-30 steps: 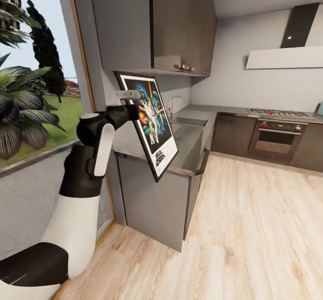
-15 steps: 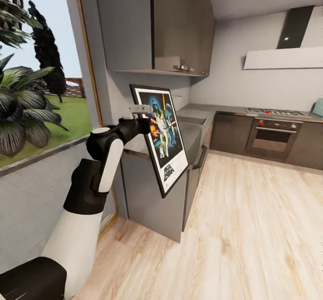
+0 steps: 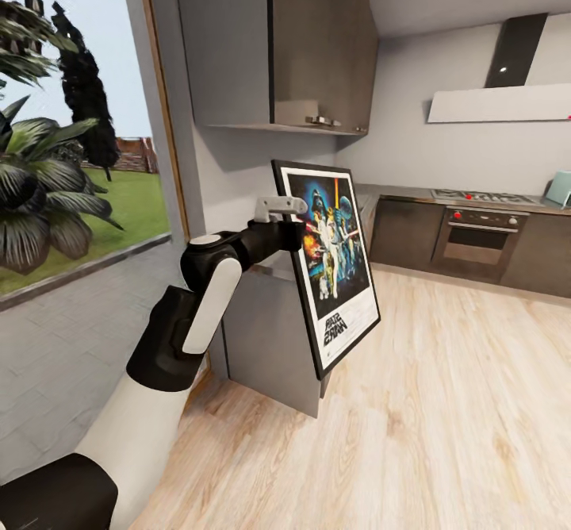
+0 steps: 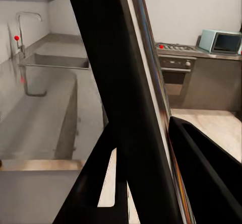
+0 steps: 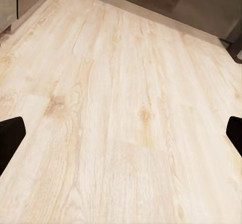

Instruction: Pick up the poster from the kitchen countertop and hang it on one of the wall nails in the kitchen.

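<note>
**Kitchen, carry phase: poster lifted, nail not yet found**

Kitchen corner with pale wood floor (image 3: 444,403), grey wall and window alongside. Poster (image 3: 333,260) is off the countertop and held in the air, upright with a slight tilt, artwork facing the room, just in front of the cabinet end. Left gripper (image 3: 295,232) is clamped on its left edge; in the left wrist view the frame (image 4: 136,108) runs between the two dark fingers (image 4: 201,168). Countertop (image 4: 45,113) with sink (image 4: 55,63) and tap lies behind. Right gripper (image 5: 121,133): tips wide apart over bare floor, holding nothing.

Judgement: pick done, transport underway. No wall nail is discernible. Next move calls for locating one, then raising the poster flat to the wall.
</note>
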Robot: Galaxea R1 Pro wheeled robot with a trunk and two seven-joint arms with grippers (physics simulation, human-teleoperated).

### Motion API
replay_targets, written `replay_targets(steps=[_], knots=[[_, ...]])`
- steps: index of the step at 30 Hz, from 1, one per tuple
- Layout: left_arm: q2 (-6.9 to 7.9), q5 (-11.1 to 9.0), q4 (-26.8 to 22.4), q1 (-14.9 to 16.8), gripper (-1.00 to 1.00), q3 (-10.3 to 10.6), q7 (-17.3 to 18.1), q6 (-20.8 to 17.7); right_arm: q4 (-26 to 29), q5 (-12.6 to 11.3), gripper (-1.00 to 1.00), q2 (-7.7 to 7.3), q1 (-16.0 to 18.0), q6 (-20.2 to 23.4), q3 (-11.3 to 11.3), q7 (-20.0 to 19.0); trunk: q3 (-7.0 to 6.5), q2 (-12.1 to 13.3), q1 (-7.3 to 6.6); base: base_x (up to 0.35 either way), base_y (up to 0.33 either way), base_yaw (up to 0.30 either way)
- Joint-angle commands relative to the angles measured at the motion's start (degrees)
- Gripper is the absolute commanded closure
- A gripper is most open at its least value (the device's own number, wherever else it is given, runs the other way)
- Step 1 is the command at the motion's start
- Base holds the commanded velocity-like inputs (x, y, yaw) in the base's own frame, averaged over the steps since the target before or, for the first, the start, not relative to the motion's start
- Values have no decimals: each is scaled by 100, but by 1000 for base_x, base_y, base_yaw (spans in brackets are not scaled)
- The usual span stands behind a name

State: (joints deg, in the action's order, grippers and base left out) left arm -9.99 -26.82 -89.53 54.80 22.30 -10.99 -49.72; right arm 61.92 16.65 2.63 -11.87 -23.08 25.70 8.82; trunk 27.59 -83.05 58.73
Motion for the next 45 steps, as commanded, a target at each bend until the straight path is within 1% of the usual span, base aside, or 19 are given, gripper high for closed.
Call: replay_targets(steps=[1, 33, 34, 35, 36, 37, 38, 39, 40, 41, 43, 45], knots=[[-1, -58, -5, 5, 100, 4, -59, -18, 4, 60, -100, 4, 0, 0, 6, 33, 5, -3, 0, -14, 0, 0], [-1, -58, -5, 5, 100, 4, -59, -18, 4, 60, -100, 4, 0, 0, 6, 33, 5, -3, 0, -14, 0, 0], [-1, -109, -1, 5, 100, 89, -105, 11, 82, 203, -100, 74, 0, 9, -132, 177, 5, -3, 0, -11, 0, 0], [-1, -608, 29, 5, 100, 632, -706, 390, 442, 297, -100, 191, 6, 579, -1248, 1042, 5, -3, 0, -7, 0, 0], [-1, -978, 51, 5, 100, 1016, -1162, 677, 681, 279, -100, 241, 10, 1034, -2061, 1648, 5, -3, 0, -6, 0, 0], [-1, -1274, 68, 5, 100, 1323, -1527, 907, 871, 265, -100, 281, 13, 1397, -2711, 2134, 5, -3, 0, -4, 0, 0], [-1, -1701, 93, 5, 100, 1765, -2053, 1238, 1145, 246, -100, 338, 18, 1921, -3647, 2832, 5, -3, 0, -3, 0, 0], [-1, -1974, 109, 5, 100, 2048, -2390, 1449, 1319, 232, -100, 375, 21, 2257, -4246, 3280, 5, -3, 0, -2, 0, 0], [-1, -2071, 115, 5, 100, 2148, -2509, 1525, 1382, 227, -100, 388, 22, 2376, -4460, 3439, 5, -3, 0, -1, 0, 0], [-1, -2211, 123, 5, 100, 2293, -2682, 1633, 1471, 220, -100, 407, 24, 2548, -4766, 3668, 5, -3, 0, 0, 0, 0], [-1, -2300, 128, 5, 100, 2386, -2792, 1702, 1529, 215, -100, 419, 25, 2658, -4963, 3812, 5, -3, 0, 0, 0, 0], [-1, -2357, 132, 5, 100, 2445, -2863, 1747, 1565, 212, -100, 427, 26, 2728, -5088, 3905, 5, -3, 0, 0, 0, 0]])
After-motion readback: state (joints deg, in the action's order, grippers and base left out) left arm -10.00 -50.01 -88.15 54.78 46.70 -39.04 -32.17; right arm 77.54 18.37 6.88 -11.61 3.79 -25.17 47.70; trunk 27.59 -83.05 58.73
